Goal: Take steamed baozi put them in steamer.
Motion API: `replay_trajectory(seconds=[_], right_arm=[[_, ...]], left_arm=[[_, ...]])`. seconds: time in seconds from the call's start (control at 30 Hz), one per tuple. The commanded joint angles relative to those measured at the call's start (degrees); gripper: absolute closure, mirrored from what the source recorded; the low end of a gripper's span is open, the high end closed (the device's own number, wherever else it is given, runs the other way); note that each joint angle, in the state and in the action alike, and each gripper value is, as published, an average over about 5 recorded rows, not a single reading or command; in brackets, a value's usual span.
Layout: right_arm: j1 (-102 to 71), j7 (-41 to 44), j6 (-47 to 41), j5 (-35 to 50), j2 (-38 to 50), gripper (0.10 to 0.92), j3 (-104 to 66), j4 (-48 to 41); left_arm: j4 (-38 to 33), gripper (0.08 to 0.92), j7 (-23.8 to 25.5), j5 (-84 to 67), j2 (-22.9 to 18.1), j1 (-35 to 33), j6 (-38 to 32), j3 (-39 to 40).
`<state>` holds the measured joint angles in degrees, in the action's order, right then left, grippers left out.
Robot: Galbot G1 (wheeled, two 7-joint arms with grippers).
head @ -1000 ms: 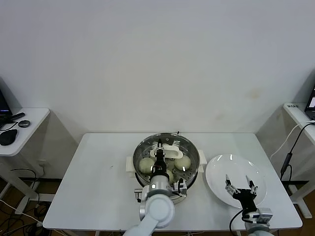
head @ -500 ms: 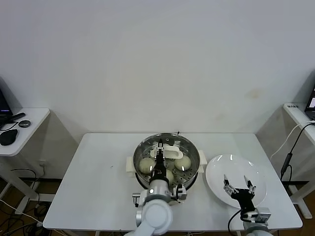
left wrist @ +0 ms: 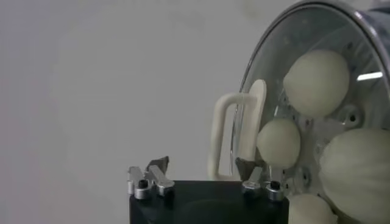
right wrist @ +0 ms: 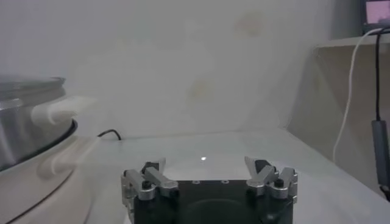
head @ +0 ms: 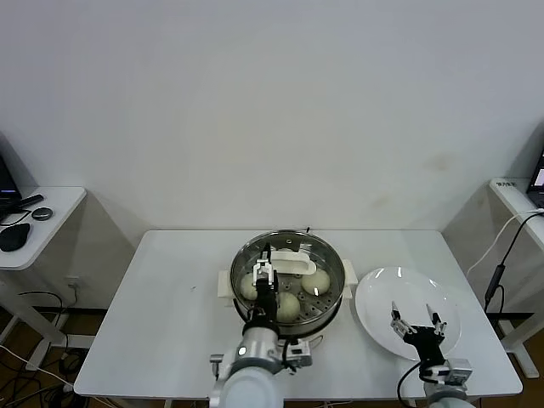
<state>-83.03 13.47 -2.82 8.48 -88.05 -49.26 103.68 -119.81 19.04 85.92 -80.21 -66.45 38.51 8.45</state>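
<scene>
The smooth, cream-white steamed baozi [head: 288, 306] were seen resting on the perforated tray of the shiny round steamer [head: 325, 254] at frame centre, so loading was judged essentially done. The left gripper [head: 263, 274], jaws apart and empty, was held over the pot; withdrawal was judged next. The right gripper [head: 416, 321], jaws apart, was parked over the glossy white plate [head: 374, 293] at lower right.

Bright, even light; soft shadows, wrist views hazy

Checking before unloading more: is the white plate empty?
Empty. The white plate shows bare; buns sit in the steamer. Right gripper hovers open over it.
</scene>
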Motion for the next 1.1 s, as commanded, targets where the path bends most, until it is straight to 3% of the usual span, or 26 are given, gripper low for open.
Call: replay_trajectory(seconds=[0.03, 0.23, 0.4, 0.5, 0.8, 1.1], right_arm=[[-1.1, -0.2, 0.8, -0.4, 0.9, 0.203, 1.6, 1.6], [-1.3, -1.7, 1.2, 1.6, 1.6, 0.203, 3.2, 1.1], [-2.0, -1.8, 1.4, 2.0, 3.0, 0.203, 3.6, 1.8], [-3.0, -1.7, 1.4, 2.4, 3.5, 0.203, 3.4, 2.5], [-9.1, 0.0, -1.7, -1.4, 3.3, 0.203, 3.0, 5.9], [-14.3, 0.5, -4.4, -2.1, 5.4, 0.203, 1.2, 11.7]], left_arm=[[-14.8, 0.178, -5.8, -9.8, 1.3, -9.5, -1.2, -13.3], [-16.3, 0.177, -13.6, -37.9, 0.5, -17.3, -10.2, -30.7], [-10.8, 0.177, -17.3, -66.7, -0.3, -24.0, -26.0, -43.4], [-8.6, 0.177, -17.8, -75.0, -0.5, -28.0, -30.8, -46.6], [-6.5, 0.177, -18.4, -77.0, -1.2, -35.0, -29.6, -45.9], [-8.8, 0.177, -16.9, -80.8, -1.4, -38.1, -26.6, -44.5]])
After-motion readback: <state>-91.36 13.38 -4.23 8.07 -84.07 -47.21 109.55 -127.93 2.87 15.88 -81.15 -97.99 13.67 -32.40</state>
